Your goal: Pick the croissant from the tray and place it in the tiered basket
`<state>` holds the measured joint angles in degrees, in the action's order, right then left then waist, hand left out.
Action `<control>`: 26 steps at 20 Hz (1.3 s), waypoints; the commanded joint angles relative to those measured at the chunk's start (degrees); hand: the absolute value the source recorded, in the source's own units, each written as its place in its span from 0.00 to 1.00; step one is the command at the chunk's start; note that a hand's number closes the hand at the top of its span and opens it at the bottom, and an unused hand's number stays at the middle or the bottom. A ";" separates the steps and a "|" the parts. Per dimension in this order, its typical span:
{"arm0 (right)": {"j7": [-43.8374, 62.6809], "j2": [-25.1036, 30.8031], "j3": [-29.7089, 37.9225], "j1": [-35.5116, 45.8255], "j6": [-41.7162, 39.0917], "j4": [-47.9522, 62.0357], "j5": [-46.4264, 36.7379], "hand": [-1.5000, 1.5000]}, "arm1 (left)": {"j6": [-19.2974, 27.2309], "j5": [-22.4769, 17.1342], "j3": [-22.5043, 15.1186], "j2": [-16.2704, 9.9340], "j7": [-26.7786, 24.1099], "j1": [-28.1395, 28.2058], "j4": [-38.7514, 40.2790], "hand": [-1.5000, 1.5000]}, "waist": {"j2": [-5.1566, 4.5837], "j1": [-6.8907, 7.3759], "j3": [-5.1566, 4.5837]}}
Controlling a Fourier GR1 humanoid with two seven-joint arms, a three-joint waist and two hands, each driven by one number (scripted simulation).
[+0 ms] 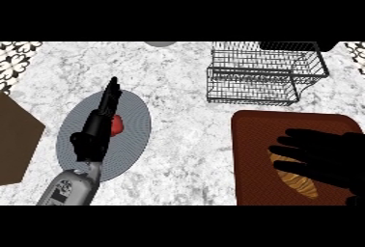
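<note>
1. A white and grey marbled stone bench (178, 120) is seen from steeply above and fills most of the frame.
2. At the lower right of the frame a reddish-brown rectangular tray (253, 159) is laid on the bench.
3. A golden-brown striped croissant (299, 184) is lying in the tray, near its middle; only a piece of it is seen, because the rest is hidden under the right hand.
4. The black right hand (324, 154) is held over the croissant, with the fingers spread and pointed to the left of the frame. The fingers are not curled, so the hand is open. It cannot be told if the croissant is touched by them.
5. At the upper right of the frame a black wire tiered basket (264, 72) is standing on the bench, just above the tray and apart from it.
6. At the left of the centre a grey oval plate (135, 120) is placed, and a small red object (116, 125) is lying on it.
7. The black left hand (100, 125) is held over this plate, with the fingers straight and pointed to the top of the frame; nothing is gripped by it.
8. At the left edge a brown flat board (14, 140) is partly seen.
</note>
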<state>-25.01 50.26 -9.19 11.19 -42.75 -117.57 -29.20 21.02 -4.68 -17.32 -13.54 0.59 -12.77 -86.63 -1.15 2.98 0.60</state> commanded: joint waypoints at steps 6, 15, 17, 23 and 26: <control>-28.62 4.40 -10.86 -0.55 20.07 24.09 -15.06 0.00 | 0.94 1.36 0.35 1.02 -0.05 -0.07 0.86 0.50 | 0.37 -0.68 -0.40; -34.64 -2.96 -17.00 8.16 26.86 41.06 -22.47 0.00 | 0.42 2.78 0.70 1.72 0.87 4.27 -1.98 0.50 | 0.98 -1.76 -0.57; -35.01 -4.14 -17.52 6.64 30.29 42.99 -25.03 0.00 | 0.86 3.90 0.93 3.23 -1.36 3.90 -0.47 0.50 | 1.02 -2.33 -0.58; -33.66 -7.24 -17.59 6.71 29.19 43.24 -26.56 0.00 | -1.03 4.89 3.54 1.57 5.62 0.76 -3.36 0.50 | 1.15 -2.78 -0.59; -35.97 -7.45 -15.98 6.71 29.88 45.18 -27.05 0.00 | -2.86 3.79 4.21 2.81 3.62 2.62 -2.86 0.50 | 1.17 -2.84 -0.60</control>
<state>-56.53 44.05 -26.11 17.84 -10.44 -72.81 -55.18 19.16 -1.07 -13.82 -11.37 1.96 -9.68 -88.13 -0.08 0.39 0.02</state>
